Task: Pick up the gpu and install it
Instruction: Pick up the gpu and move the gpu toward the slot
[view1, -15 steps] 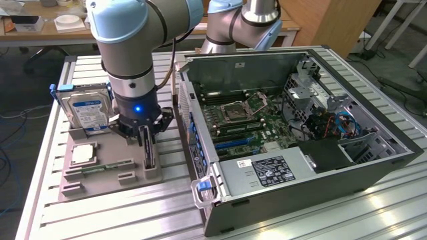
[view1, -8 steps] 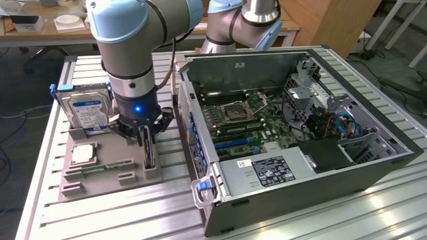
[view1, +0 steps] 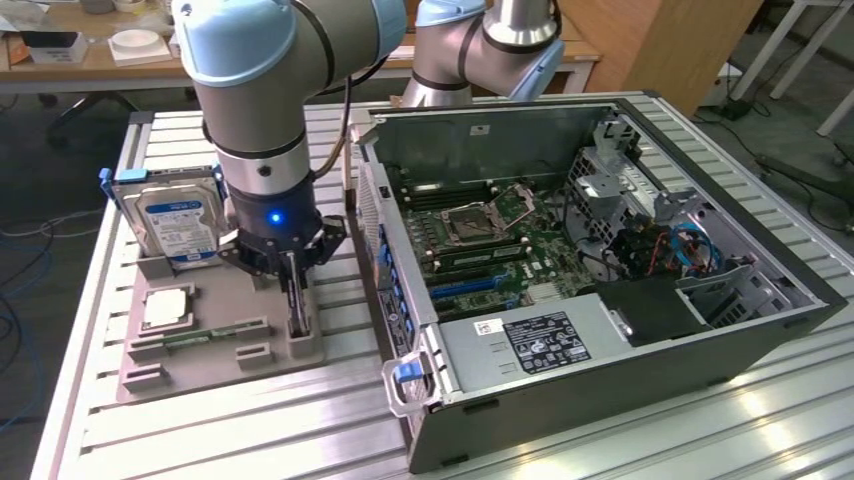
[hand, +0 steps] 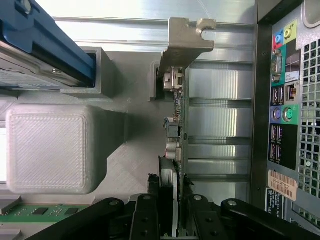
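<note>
Claw (hand: 170, 202) astride upright gpu (hand: 180, 120), clamped on it; risk of tilting and jamming in holder (hand: 120, 145) beneath, from narrow edge hold.

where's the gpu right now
The gpu stands on edge in the grey holder on the exterior view's left, close beside the open computer case, right under the gripper.

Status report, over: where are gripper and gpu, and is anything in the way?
Status: gripper down at the gpu. The gpu on edge in grey holder. Nearby hard drive stands apart.
</note>
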